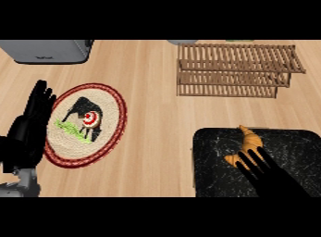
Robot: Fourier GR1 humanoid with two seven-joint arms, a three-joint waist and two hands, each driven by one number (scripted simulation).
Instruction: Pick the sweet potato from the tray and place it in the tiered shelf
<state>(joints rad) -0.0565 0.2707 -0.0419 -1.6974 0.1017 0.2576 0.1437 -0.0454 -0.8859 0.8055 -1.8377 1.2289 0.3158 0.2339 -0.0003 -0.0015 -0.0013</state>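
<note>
The right hand [267, 170], fingers spread and straight, covers the lower end of the sweet potato [249, 137], which lies on the black tray [306, 148]; whether they touch I cannot tell. A grey appliance [50, 51] is cut off at the far left. The left hand [33, 121] rests open beside a round woven mat [119, 99]. The wooden tiered shelf [234, 69] stands farther back on the pale wooden desk [156, 115].

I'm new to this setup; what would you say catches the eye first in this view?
The orange sweet potato stands out on the black tray at lower right, with the right hand spread open over its near end. A red-rimmed mat with a dark animal picture lies at centre left, the open left hand resting at its left edge. The wooden tiered shelf sits at upper right.
</note>
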